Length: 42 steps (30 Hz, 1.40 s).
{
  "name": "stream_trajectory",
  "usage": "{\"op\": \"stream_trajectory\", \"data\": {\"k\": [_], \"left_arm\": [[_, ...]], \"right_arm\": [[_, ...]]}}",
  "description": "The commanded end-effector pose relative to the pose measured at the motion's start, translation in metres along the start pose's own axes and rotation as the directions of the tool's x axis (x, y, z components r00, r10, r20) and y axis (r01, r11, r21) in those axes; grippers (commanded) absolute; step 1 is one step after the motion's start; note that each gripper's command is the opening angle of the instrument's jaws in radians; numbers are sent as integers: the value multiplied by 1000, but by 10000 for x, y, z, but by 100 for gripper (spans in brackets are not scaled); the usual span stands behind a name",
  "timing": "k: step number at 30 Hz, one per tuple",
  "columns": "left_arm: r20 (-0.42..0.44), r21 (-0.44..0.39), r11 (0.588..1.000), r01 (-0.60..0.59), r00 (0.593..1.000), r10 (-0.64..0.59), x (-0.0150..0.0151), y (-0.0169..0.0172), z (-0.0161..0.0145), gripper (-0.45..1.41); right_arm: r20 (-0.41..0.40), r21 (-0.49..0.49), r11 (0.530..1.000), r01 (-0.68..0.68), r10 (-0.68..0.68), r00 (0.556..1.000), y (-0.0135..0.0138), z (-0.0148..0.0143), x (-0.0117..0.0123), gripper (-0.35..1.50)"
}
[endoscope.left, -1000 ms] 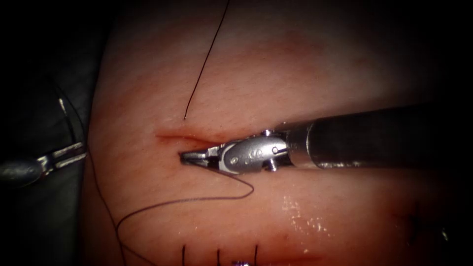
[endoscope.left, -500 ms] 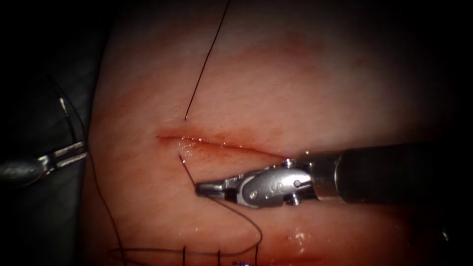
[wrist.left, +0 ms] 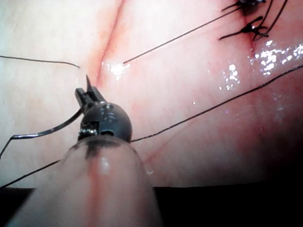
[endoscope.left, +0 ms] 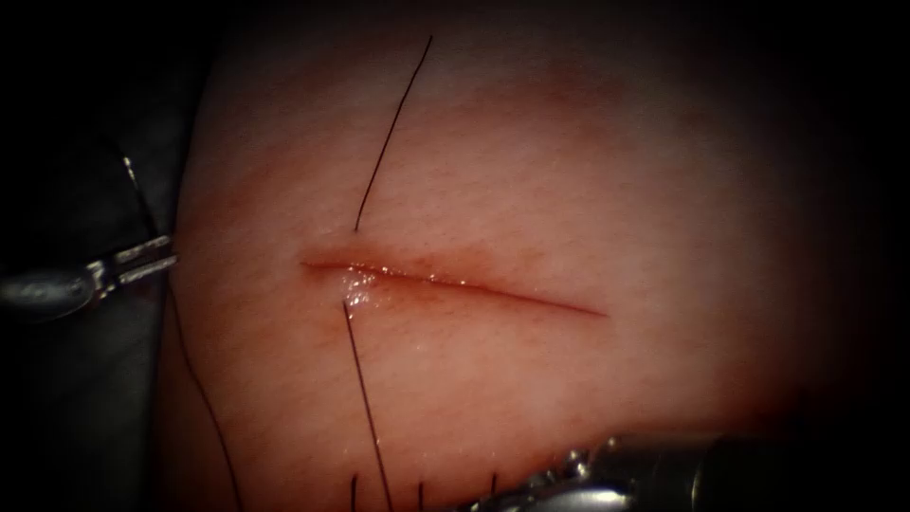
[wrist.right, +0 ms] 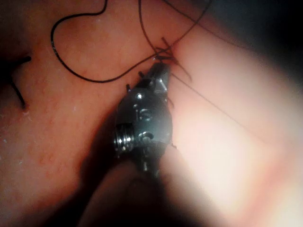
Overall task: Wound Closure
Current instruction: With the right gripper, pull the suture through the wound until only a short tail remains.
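Left fingers (wrist.left: 88, 96) pinching curved steel needle (wrist.left: 47, 132), right fingers (wrist.right: 162, 67) pinching thin dark thread (endoscope.left: 365, 403), glistening tissue (endoscope.left: 569, 190)

Glossy wet tissue (endoscope.left: 588, 190); shiny metal right tool (wrist.right: 160, 71)

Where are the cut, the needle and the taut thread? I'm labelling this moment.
cut (endoscope.left: 455, 283): endoscope view, middle of the red line.
needle (wrist.left: 45, 131): left wrist view, mid-curve beside the left claw (wrist.left: 88, 92).
thread (endoscope.left: 365, 408): endoscope view, strand below the cut.

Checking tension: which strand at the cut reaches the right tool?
The strand below the cut, running straight to the right tool gripping it; the upper strand leads away. Left tool holds needle.
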Motion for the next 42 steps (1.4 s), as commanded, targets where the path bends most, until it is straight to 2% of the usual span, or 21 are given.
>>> {"op": "stream_trajectory", "data": {"k": [1,7,10,12,13,14,15,20,33,39,42], "left_arm": [[-5,-3,1000,-2,1000,2,0,0,12,-45],[-16,4,1000,0,1000,0,10,-15,32,-45],[-22,12,1000,-1,1000,1,6,-13,33,-45],[-24,14,1000,-6,1000,6,1,-10,33,-45],[-27,17,1000,-10,1000,11,-3,-7,34,-45],[-28,18,1000,-13,1000,13,-5,-6,33,-45],[-28,19,1000,-16,999,16,-7,-4,32,-45],[-29,18,1000,-20,999,20,-9,-2,28,-45],[-26,20,999,-26,999,27,-7,0,25,-45],[-26,20,999,-27,999,27,-8,0,25,-45],[-26,20,999,-27,999,27,-8,0,25,-45]], "right_arm": [[-5,11,1000,0,0,1000,-13,3,9,-35],[-26,48,999,10,-8,1000,-25,-15,38,-35],[-17,47,999,-16,16,1000,-20,-18,42,-32],[-45,-2,999,-39,39,998,-9,-18,40,52],[-59,-37,998,-57,54,997,2,-17,37,113],[-70,-60,996,-68,64,996,9,-17,35,131],[-81,-82,994,-79,72,994,17,-18,31,138],[-72,-121,989,-81,72,995,50,-22,16,148],[-37,-165,986,-38,32,999,105,-47,-19,148],[-19,-168,985,-28,26,999,104,-66,-21,148],[-6,-178,984,-20,20,1000,102,-84,-19,148]]}}
